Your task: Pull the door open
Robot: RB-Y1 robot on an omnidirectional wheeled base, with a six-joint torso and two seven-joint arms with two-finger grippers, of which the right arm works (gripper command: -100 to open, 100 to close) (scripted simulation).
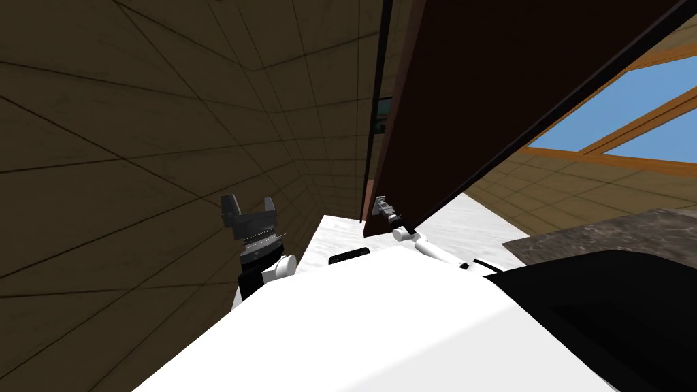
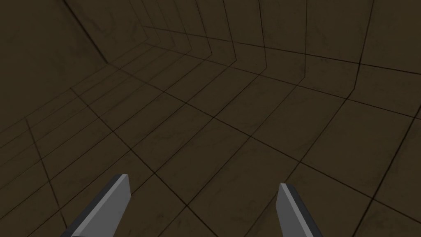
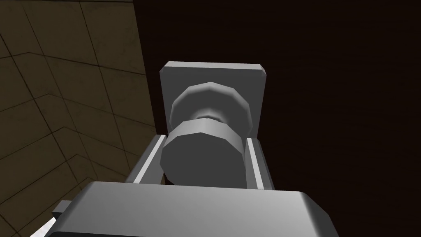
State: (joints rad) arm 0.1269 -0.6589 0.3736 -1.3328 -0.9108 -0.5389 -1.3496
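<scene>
The right gripper (image 3: 202, 142) clamped the grey knob (image 3: 201, 158) at the edge of the dark brown door (image 1: 476, 95). The left gripper (image 1: 248, 204) hung with its fingers apart.

Knob (image 3: 201, 154) on door (image 1: 490, 82), wall (image 1: 136, 136) leftward

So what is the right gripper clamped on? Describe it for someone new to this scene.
Start at the big dark brown door beside the tiled wall. Near its edge sits a square grey plate; the round grey knob projecting from it, pinched by the right gripper, is the only rounded fitting there.
</scene>
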